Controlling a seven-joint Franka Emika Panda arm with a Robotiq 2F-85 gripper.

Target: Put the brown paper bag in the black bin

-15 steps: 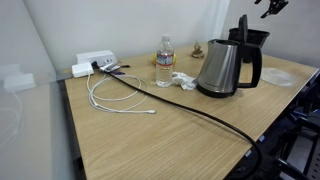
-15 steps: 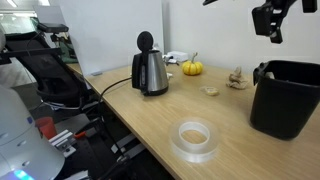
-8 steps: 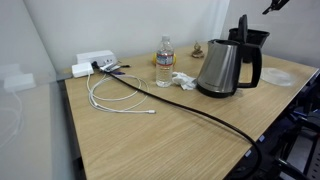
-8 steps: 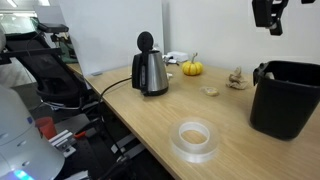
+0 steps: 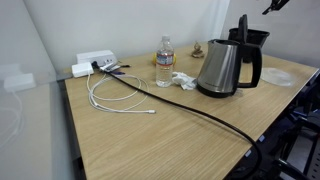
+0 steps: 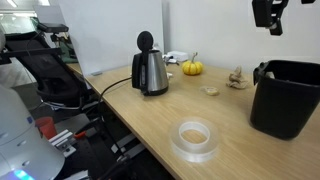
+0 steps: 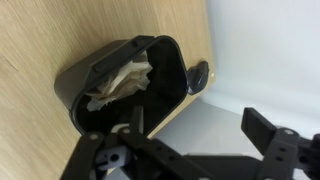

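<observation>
Edges of both exterior views cut off most of the gripper (image 6: 270,27): only its lower end hangs into the top of the frame, high above the black bin (image 6: 285,105), and in an exterior view it is a dark sliver in the top corner (image 5: 276,4). From those angles little of the inside of the bin can be seen, and in an exterior view the steel kettle (image 5: 226,68) hides all but the bin's upper rim (image 5: 256,37). The wrist view looks down into the bin (image 7: 173,72), where the brown paper bag (image 7: 120,84) lies as a pale crumpled lump against the inner wall; its colour reads washed-out there, and how deep it sits is hard to judge. The gripper's dark fingers (image 7: 268,135) frame the bottom of that view, spread wide apart with nothing between them and touching nothing. A small dark object (image 7: 197,76) just outside the bin's rim is too blurred to identify. On the table (image 6: 150,125) well apart from the bin stand the kettle, a small yellow pumpkin (image 6: 191,68) and a clear tape roll (image 6: 195,138).
</observation>
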